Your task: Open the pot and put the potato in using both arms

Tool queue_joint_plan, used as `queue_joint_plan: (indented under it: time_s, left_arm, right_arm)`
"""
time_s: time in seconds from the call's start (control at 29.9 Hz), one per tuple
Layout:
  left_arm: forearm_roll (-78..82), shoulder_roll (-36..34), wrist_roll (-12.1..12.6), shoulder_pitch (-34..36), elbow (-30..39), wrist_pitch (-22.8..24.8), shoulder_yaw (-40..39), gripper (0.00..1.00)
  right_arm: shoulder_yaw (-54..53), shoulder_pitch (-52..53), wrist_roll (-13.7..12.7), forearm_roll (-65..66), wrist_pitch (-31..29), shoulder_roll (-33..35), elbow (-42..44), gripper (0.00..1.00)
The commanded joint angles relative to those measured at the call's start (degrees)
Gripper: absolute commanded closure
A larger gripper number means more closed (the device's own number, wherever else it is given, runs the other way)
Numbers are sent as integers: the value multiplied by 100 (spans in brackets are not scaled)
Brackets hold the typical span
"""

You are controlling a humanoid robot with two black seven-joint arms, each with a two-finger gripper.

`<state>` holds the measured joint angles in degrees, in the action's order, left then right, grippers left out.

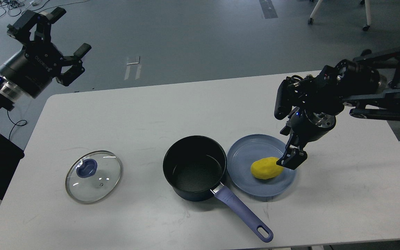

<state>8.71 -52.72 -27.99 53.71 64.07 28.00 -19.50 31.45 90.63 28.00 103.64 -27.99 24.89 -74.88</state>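
The black pot [194,170] with a purple handle [243,217] stands open at the table's middle front. Its glass lid [97,180] with a blue knob lies flat on the table to the left. The yellow potato [265,168] lies on a blue plate [245,156] just right of the pot. My right gripper [292,160] points down at the potato's right end, close to it; its fingers show apart in this view. My left gripper [69,33] is open and empty, raised beyond the table's far left corner.
The white table [151,111] carries only the lid, pot and plate. The pot's handle points to the front right edge. Grey floor, cables and chair legs lie beyond the table's far edge.
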Motion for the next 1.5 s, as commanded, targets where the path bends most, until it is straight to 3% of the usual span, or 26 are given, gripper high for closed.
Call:
queue_joint_plan:
  time_s: [0.0, 0.57, 0.84, 1.04, 1.17, 1.47]
  left_arm:
    - [-1, 7, -1, -10, 0, 0, -1, 2]
    - [-54, 60, -1, -18, -9, 0, -19, 2]
    - [-62, 86, -1, -18, -17, 0, -19, 2]
    - [-80, 86, -1, -27, -17, 0, -45, 2]
    - [-89, 78, -1, -27, -18, 0, -54, 2]
    - [-89, 69, -1, -18, -26, 0, -124, 2]
  right_arm:
    - [81, -19, 0, 7, -1, -292, 114, 0]
    - [213, -520, 0, -37, 110, -1135, 861, 2]
    - [415, -529, 0, -28, 356, -1329, 1063, 12]
    - [485, -529, 0, -37, 470, -1346, 1133, 45]
    - [503, -512, 0, -72, 584, -1329, 1125, 86]
    - [441, 357, 0, -668, 918, -933, 1063, 86]
